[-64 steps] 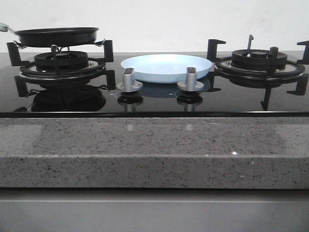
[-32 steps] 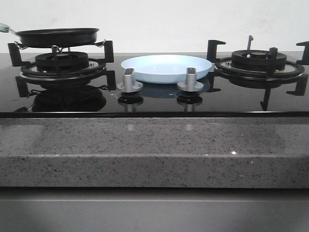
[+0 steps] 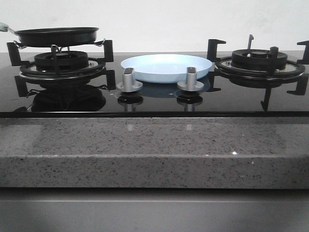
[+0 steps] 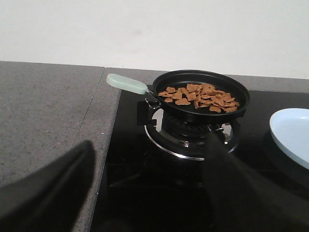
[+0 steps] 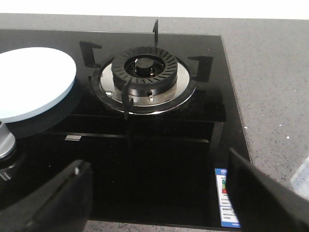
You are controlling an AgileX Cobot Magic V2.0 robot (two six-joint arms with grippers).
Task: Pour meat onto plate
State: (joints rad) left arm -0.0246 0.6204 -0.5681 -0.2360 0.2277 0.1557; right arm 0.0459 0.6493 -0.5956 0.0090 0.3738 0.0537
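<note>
Left gripper: fingers spread, nothing held. Right gripper: likewise spread, nothing held. Blue-and-white label at lower right of cooktop glass; text too small to read. Meat heaped in black frying pan on burner at upper left. Plate at centre, behind two silver knobs. Bare burner at right.

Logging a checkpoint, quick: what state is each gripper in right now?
Left gripper: open, holding nothing.
Right gripper: open, holding nothing.
</note>
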